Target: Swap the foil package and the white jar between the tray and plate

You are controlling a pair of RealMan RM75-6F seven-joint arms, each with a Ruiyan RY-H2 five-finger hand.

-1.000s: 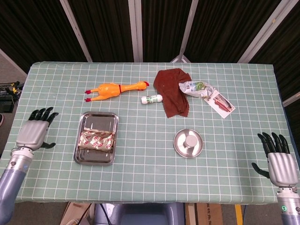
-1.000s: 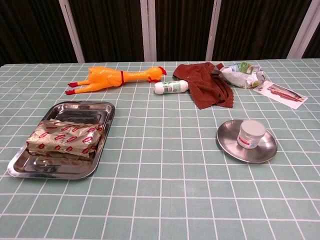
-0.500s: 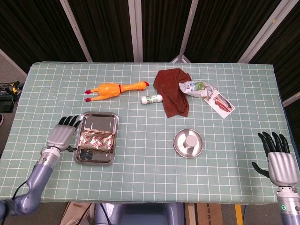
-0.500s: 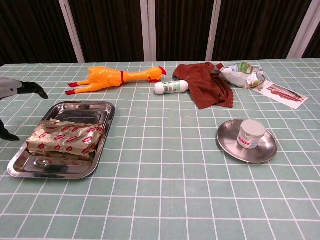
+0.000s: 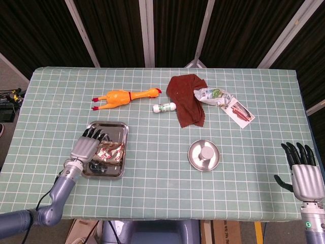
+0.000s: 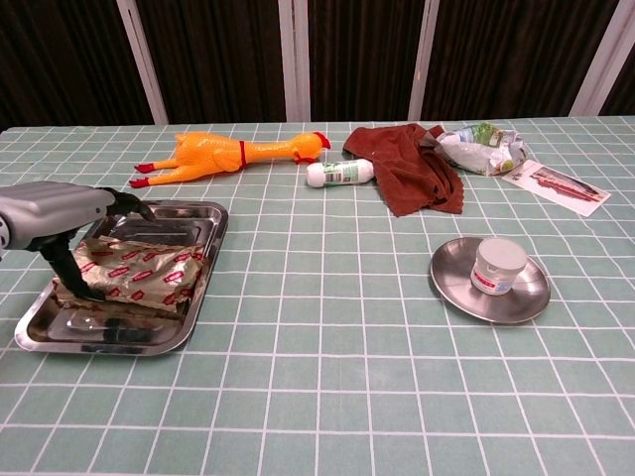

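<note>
1. The left hand hovers over the tray's left half, fingers apart, holding nothing.
2. The foil pack lies in the tray right beneath and just right of that hand, long axis across the tray, left to right.
3. The jar stands on the plate, well to the right.
4. The right hand waits at the table's right edge, fingers spread and empty; it is nearer the jar.
5. A second ago the left hand was off by the table's left edge; it has since come over the tray. Pack and jar have not moved.

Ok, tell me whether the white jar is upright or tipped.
Upright: the white jar stands on its base in the middle of the plate, lid facing up.
</note>
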